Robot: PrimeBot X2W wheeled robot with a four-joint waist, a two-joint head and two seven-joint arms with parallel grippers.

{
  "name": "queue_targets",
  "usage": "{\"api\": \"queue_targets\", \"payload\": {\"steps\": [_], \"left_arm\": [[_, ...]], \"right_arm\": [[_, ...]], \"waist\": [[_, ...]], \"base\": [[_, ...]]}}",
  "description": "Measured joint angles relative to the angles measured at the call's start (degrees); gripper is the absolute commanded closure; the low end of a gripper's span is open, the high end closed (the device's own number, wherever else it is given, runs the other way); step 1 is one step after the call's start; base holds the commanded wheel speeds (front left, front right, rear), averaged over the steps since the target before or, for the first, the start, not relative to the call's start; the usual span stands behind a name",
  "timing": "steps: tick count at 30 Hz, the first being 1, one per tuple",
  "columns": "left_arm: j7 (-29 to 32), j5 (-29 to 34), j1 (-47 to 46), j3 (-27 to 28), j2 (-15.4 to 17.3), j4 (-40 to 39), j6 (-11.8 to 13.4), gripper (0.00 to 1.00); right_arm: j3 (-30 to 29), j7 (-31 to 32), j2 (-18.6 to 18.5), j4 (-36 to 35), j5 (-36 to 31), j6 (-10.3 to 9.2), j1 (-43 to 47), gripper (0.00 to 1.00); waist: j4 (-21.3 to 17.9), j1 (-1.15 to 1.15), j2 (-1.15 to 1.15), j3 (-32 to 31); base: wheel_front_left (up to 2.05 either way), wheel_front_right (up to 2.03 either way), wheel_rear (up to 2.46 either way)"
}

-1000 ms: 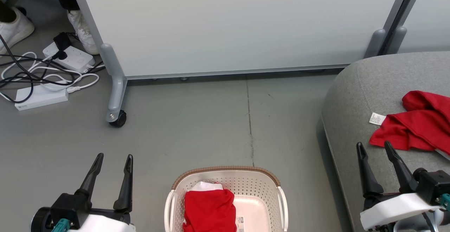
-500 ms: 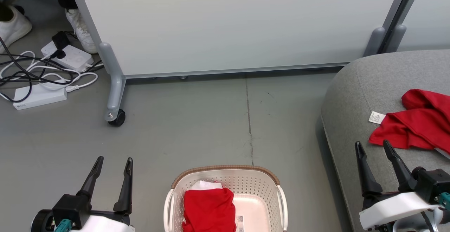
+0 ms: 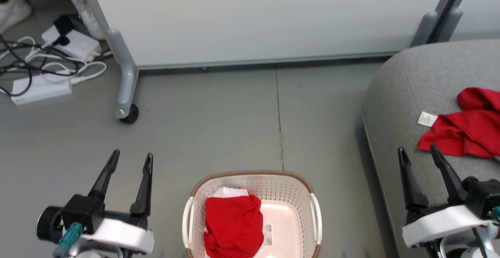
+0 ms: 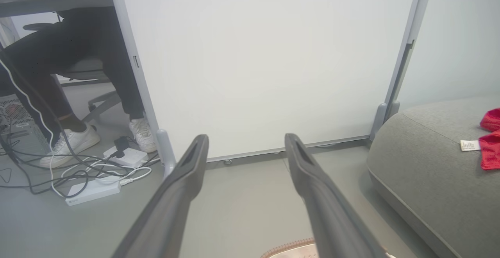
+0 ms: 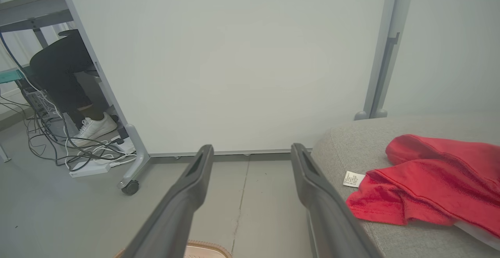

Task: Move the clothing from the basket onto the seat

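Garment (image 3: 233,226) in basket (image 3: 250,174), 6 o'clock
Likely soft, light, floppy: best pinched at its bunched top fold. Left gripper (image 3: 132,154) and right gripper (image 3: 416,148) both gape, empty.

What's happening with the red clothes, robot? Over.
Left hand, right hand open, empty. One red garment in basket, second garment on seat. Nothing over the basket.

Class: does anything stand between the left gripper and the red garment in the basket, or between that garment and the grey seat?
Nothing visible does between gripper and garment. The open left gripper hovers beside the open-topped basket, the red garment exposed inside. Between garment and seat: the basket's wall, then grey floor.
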Motion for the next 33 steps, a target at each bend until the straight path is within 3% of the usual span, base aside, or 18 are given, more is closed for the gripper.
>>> {"api": "queue_targets", "payload": {"steps": [6, 17, 23, 33], "left_arm": [[-0.08, 1.75, -6.10, -1.69, -0.65, 1.76, -2.07, 0.00], [-0.10, 5.06, -20.07, -7.73, -2.56, 13.15, -9.05, 0.00], [-0.08, 6.11, -26.24, -12.82, -1.96, 20.90, -9.95, 0.00], [-0.08, 5.38, -34.52, -26.63, 1.33, 32.63, -10.16, 0.00]], "right_arm": [[0.20, 0.68, -0.01, -3.05, -0.99, 0.00, -2.26, 0.00], [1.66, -0.15, -0.03, -10.33, -2.53, 0.00, -7.53, 0.00], [2.66, -2.33, -0.11, -13.14, -1.99, -0.01, -8.89, 0.00], [3.98, -6.98, -0.13, -13.84, 0.42, 0.00, -10.23, 0.00]], "waist": [[-0.39, 0.00, 0.00, 5.06], [-3.64, 0.00, 0.00, 20.93], [-6.33, 0.00, 0.00, 29.58], [-12.02, 0.00, 0.00, 41.33]], "base": [[0.00, 0.00, 0.00], [0.00, 0.00, 0.00], [0.00, 0.00, 0.00], [0.00, 0.00, 0.00]]}}
